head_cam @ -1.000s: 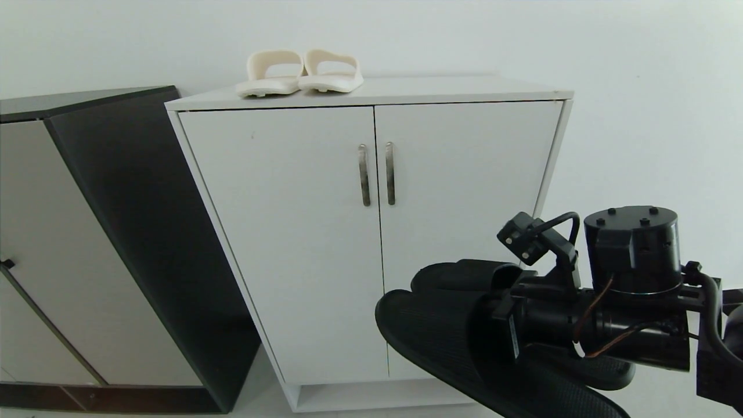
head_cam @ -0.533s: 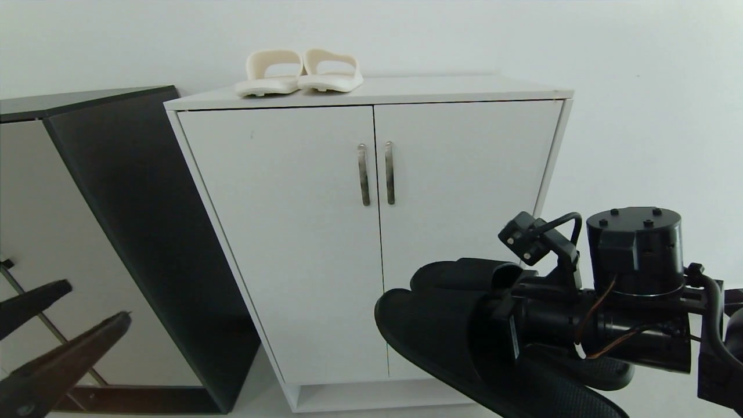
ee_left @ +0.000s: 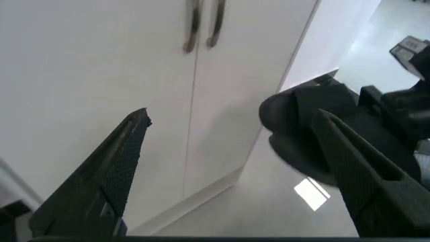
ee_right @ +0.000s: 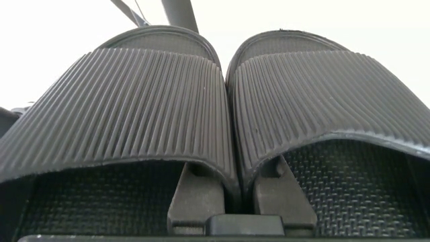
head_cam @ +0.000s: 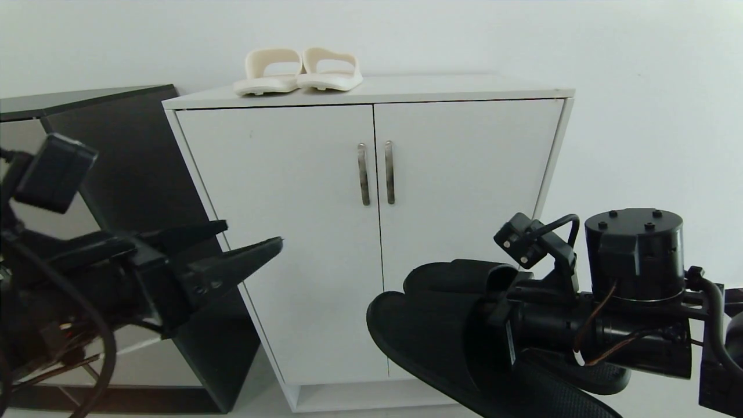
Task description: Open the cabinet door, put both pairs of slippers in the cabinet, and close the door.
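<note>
The white cabinet (head_cam: 464, 168) stands with both doors shut, its two metal handles (head_cam: 377, 173) side by side at the middle. A beige pair of slippers (head_cam: 299, 72) lies on its top at the left. My right gripper (head_cam: 500, 316) is low in front of the right door, shut on the black pair of slippers (head_cam: 429, 331), toes toward the cabinet. In the right wrist view its fingers (ee_right: 195, 198) sit under the two straps (ee_right: 228, 94). My left gripper (head_cam: 252, 232) is open and holds nothing, before the left door's lower half. The left wrist view has the handles (ee_left: 203, 27) and the black slippers (ee_left: 302, 128).
A dark cabinet (head_cam: 133, 151) leans close against the white cabinet's left side, behind my left arm. A plain white wall runs behind, with open wall and pale floor (ee_left: 269, 202) to the right of the cabinet.
My left arm has come up from the lower left edge and moved right, toward the cabinet's left door, its gripper open. The right arm with the black slippers has edged slightly left.
</note>
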### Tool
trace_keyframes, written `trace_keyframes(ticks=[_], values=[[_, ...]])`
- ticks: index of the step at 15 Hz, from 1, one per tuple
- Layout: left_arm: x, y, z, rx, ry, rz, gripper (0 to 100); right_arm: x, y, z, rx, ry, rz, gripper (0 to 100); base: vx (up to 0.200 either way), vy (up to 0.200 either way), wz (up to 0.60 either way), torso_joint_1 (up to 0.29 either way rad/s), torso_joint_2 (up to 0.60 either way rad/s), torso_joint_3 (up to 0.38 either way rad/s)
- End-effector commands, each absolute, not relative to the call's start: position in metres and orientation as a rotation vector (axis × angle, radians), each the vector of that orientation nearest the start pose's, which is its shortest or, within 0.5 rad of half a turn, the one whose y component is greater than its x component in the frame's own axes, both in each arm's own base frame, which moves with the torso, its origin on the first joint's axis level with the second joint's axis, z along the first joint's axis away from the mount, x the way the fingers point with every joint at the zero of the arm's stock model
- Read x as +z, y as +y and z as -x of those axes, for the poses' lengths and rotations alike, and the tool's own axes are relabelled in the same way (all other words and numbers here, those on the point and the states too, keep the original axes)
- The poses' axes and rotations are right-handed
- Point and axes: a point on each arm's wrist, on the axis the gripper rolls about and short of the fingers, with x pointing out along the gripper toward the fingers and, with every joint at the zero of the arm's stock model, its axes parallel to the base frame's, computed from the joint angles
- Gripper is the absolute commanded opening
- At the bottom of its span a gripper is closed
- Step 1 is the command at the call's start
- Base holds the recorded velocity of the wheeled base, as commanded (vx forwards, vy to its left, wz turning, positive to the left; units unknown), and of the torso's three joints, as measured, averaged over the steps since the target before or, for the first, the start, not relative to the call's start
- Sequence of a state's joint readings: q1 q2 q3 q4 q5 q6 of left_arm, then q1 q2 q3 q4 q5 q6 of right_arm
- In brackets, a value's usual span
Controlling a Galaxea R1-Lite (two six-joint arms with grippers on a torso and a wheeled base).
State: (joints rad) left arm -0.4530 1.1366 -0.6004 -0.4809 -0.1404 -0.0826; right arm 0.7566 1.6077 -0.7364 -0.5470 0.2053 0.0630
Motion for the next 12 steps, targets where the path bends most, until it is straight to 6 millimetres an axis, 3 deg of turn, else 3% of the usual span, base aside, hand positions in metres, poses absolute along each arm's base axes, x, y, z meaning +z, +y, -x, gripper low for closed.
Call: trace_keyframes(ticks=[1, 3, 5, 8, 10, 12], values=[[0.247, -0.103, -0.179, -0.655, 0.120, 0.065, 100, 0.183, 0.194, -0.198, 0.945, 0.353, 0.035, 0, 0.000, 0.000, 0.00, 0.000, 0.00, 0.000], [0.253, -0.117, -0.189, -0.754, 0.121, 0.073, 100, 0.182, 0.194, -0.197, 0.947, 0.355, 0.035, 0, 0.000, 0.000, 0.00, 0.000, 0.00, 0.000], [0.260, -0.145, -0.195, -0.872, 0.136, 0.106, 100, 0.181, 0.194, -0.197, 0.948, 0.358, 0.036, 0, 0.000, 0.000, 0.00, 0.000, 0.00, 0.000], [0.257, -0.171, -0.216, -0.965, 0.177, 0.125, 100, 0.180, 0.194, -0.197, 0.947, 0.363, 0.038, 0, 0.000, 0.000, 0.00, 0.000, 0.00, 0.000], [0.261, -0.180, -0.226, -1.056, 0.182, 0.147, 100, 0.180, 0.194, -0.197, 0.947, 0.364, 0.038, 0, 0.000, 0.000, 0.00, 0.000, 0.00, 0.000], [0.273, -0.177, -0.229, -1.166, 0.202, 0.220, 100, 0.180, 0.194, -0.197, 0.947, 0.364, 0.038, 0, 0.000, 0.000, 0.00, 0.000, 0.00, 0.000]])
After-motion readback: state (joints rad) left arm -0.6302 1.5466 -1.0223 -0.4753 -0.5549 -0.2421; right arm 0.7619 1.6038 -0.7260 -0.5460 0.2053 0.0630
